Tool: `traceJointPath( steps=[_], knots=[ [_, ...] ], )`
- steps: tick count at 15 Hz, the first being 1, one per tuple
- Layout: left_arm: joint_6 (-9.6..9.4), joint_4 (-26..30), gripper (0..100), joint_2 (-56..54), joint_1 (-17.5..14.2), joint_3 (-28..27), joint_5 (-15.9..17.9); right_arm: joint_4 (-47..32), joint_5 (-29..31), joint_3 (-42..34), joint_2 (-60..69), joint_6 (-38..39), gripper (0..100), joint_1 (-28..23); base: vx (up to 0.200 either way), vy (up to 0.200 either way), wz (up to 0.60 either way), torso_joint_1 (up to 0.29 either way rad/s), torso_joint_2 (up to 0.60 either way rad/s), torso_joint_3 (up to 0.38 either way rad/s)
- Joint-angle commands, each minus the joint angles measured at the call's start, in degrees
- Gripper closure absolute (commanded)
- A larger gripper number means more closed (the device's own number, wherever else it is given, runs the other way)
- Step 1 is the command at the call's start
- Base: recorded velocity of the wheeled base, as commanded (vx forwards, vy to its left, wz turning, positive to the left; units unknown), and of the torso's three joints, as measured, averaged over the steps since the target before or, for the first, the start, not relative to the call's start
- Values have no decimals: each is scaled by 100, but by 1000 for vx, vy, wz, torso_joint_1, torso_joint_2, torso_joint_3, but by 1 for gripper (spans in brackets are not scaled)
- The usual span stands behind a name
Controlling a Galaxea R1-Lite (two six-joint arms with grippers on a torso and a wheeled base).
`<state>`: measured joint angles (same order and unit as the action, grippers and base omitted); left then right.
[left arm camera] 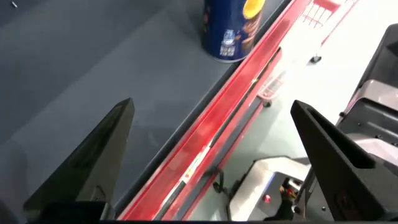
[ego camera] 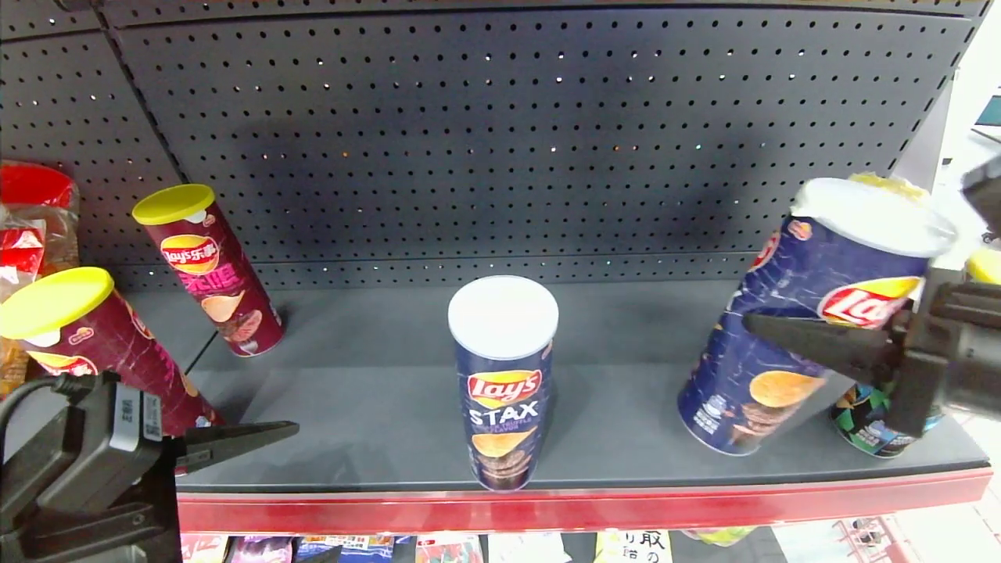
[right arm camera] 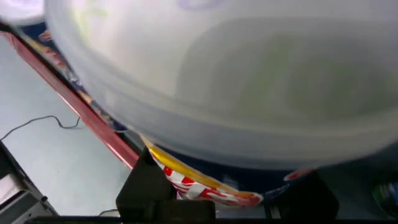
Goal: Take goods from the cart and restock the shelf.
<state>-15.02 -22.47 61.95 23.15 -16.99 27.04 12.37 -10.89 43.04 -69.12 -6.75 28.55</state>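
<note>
- right gripper point(ego camera: 782, 317) is clamped around the upper half of a blue can point(ego camera: 790, 375), which leans at the right end of the shelf point(ego camera: 375, 391), lid tipped to the right and bottom rim low over the board, can't tell if it's touching
- so the step looks like setting this can down, and the main thing I'd do is straighten it first: upright before letting go, otherwise it'll probably rock or tip
- watch the green-and-black can point(ego camera: 864, 426) just behind it on the right, it's close enough that swinging the base around could knock it
- there's bare board between the held one and the other blue can point(ego camera: 504, 383), which stands upright near the red front lip point(ego camera: 547, 508), so I'd aim a bit inward and keep back from that lip
- lower till the base sits flat, then open up, then back straight out without dragging the side
- left gripper point(left arm camera: 211, 165) has its fingers spread with nothing in them, low by the shelf's left front near the maroon cans point(ego camera: 207, 270), well out of the way, so I'd leave it be
</note>
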Motion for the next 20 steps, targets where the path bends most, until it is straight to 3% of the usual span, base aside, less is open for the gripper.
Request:
traceJointPath(
  steps=[1,6,20],
  knots=[
    [-1,-3,0,-210,5,12,-14,257,-19,1154,-1736,7,100,160,0,0,0,0,0,0],
    [131,252,0,-315,5,-6,-76,608,-10,2261,-3055,-10,100,432,0,0,0,0,0,0],
    [166,375,0,-482,-3,-6,-120,723,-54,3043,-3995,-28,100,775,0,0,0,0,0,0]
  ],
)
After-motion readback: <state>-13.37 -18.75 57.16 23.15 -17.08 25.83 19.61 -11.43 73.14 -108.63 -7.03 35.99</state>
